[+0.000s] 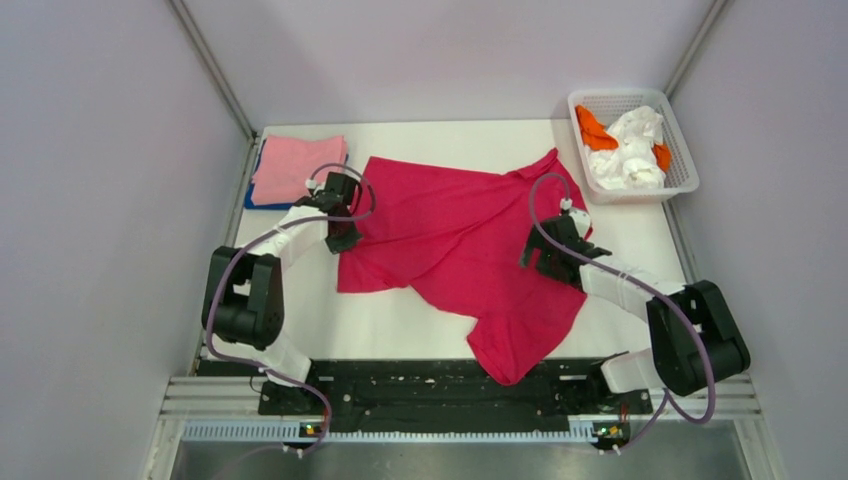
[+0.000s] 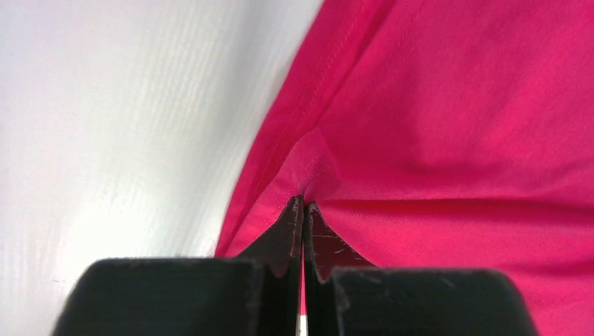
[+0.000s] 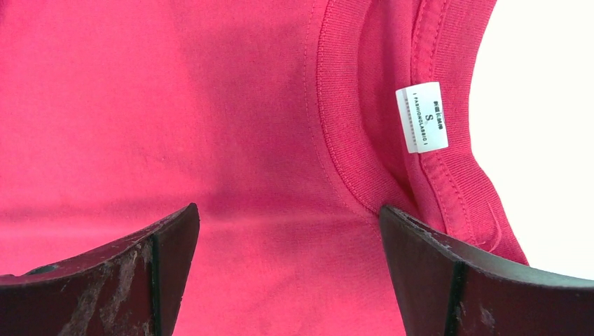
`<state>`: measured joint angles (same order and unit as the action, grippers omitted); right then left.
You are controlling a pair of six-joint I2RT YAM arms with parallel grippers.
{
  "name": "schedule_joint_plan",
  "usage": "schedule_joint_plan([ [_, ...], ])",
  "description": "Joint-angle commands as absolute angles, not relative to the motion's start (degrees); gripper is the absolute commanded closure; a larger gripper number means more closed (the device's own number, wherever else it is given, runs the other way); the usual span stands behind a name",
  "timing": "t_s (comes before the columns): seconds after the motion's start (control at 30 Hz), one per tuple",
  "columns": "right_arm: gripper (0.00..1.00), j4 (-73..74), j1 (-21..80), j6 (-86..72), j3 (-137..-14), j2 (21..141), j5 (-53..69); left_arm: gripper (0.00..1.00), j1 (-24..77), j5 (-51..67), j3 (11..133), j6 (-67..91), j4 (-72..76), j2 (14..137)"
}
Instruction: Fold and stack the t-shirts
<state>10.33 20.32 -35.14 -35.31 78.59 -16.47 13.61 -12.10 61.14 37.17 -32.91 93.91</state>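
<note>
The crimson-red t-shirt (image 1: 460,235) lies crumpled across the middle of the table, one part trailing toward the near edge. My left gripper (image 1: 345,233) is shut on its left hem; in the left wrist view the fingertips (image 2: 303,204) pinch a fold of red cloth (image 2: 455,105). My right gripper (image 1: 546,260) hovers open over the shirt's right side, jaws wide (image 3: 288,210) above the fabric (image 3: 175,105) just beside the collar and its white size label (image 3: 422,117). The pink t-shirt (image 1: 297,168) lies folded at the back left on a blue t-shirt (image 1: 255,200), of which only an edge shows.
A white basket (image 1: 684,160) at the back right holds white and orange cloths. Grey walls close in the table on both sides and behind. The black base rail (image 1: 430,385) runs along the near edge.
</note>
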Motion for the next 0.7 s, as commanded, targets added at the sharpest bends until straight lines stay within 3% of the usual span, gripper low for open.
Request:
schedule_joint_plan([
  [0.0, 0.01, 14.85, 19.19, -35.29, -35.55, 80.25, -18.37, 1.00, 12.47, -16.55, 65.98, 36.45, -34.19, 93.19],
  [0.57, 0.01, 15.19, 18.28, -34.10, -36.24, 81.57, -18.94, 1.00, 9.58, -13.73, 85.07, 30.91, -34.81, 108.47],
  [0.6, 0.01, 15.20, 18.23, -33.99, -36.32, 81.72, -18.97, 0.95, 9.58, -12.79, 85.88, 30.79, -35.39, 109.14],
  [0.67, 0.01, 15.20, 18.24, -33.91, -36.39, 81.81, -18.90, 0.75, 9.58, -11.58, 86.27, 30.63, -36.82, 109.39],
])
